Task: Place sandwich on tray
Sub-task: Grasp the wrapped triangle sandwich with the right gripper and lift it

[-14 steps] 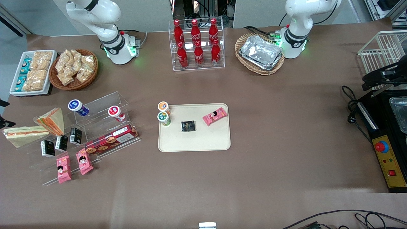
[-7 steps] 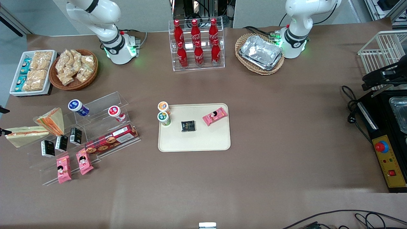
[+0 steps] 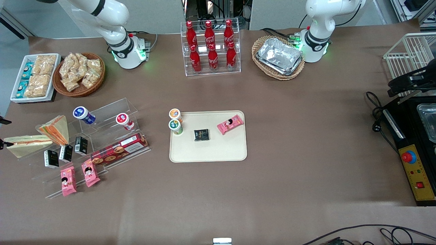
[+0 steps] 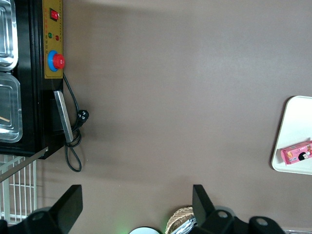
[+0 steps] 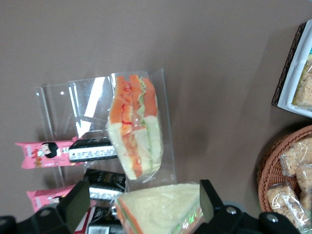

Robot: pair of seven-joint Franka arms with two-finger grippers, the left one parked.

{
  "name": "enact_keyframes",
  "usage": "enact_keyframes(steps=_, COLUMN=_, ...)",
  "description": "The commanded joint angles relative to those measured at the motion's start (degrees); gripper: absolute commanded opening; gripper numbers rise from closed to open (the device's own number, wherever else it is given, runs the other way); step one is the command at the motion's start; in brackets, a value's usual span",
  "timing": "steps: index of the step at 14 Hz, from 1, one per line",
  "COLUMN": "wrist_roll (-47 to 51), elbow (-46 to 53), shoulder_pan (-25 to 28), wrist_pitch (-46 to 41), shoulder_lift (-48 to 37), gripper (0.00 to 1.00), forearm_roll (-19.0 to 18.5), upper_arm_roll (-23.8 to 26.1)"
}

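Here, the tool (image 5: 141, 207), its two fingers spread open, hovers above the sandwich (image 5: 135, 122), which rests on a clear acrylic stand (image 3: 102, 112) toward the working arm's end of the desk (image 3: 306, 136), well apart from the cream tray (image 3: 207, 149).

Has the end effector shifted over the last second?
Yes. The end effector, at the view's edge beside the sandwich, has crept nearer the front camera, away from the white snack tray.
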Motion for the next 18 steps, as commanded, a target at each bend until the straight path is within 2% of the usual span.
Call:
enact_keyframes(steps=1, wrist_roll=-2.7, elbow=-0.3, shoulder_pan=-0.7, wrist_pitch=3.1, shoulder_lift=2.3, gripper=1.0, forearm_roll=-0.8, upper_arm_roll=0.2)
enact_keyframes(steps=10, wrist_roll=-4.9, elbow=-1.5, shoulder_pan=-2.0, wrist_pitch=9.7, shoulder_lift=6.5, gripper=1.0, forearm_roll=-0.7, upper_arm_roll=0.2)
enact_keyframes(steps=11, wrist_roll=-4.9, elbow=-1.5, shoulder_pan=-2.0, wrist_pitch=9.9, shoulder_lift=6.7, gripper=0.97, forearm_roll=-0.7, upper_arm_roll=0.2)
enact_keyframes(steps=12, wrist_roll=-4.9, elbow=-1.6, shoulder_pan=-2.0, wrist_pitch=10.3, shoulder_lift=6.7, gripper=0.93, forearm_roll=-0.6, upper_arm_roll=0.2)
enact_keyframes(steps=15, wrist_roll=-4.9, elbow=-1.6, shoulder_pan=-2.0, wrist_pitch=10.2, shoulder_lift=7.1, gripper=0.63, forearm_roll=0.1, upper_arm_roll=0.3)
enact_keyframes(steps=16, wrist_roll=-4.8, elbow=-1.5, shoulder_pan=-2.1, wrist_pitch=10.2, shoulder_lift=7.1, gripper=0.59, forearm_roll=0.2, upper_arm_roll=0.3)
enact_keyframes(steps=17, wrist_roll=-4.9, elbow=-1.6, shoulder_pan=-2.6, wrist_pitch=10.2, shoulder_lift=7.1, gripper=0.45, forearm_roll=0.2, upper_arm_roll=0.4)
enact_keyframes(steps=18, wrist_roll=-4.8, elbow=-1.5, shoulder_pan=-2.9, wrist_pitch=10.3, shoulder_lift=7.1, gripper=0.37, forearm_roll=1.0, upper_arm_roll=0.5)
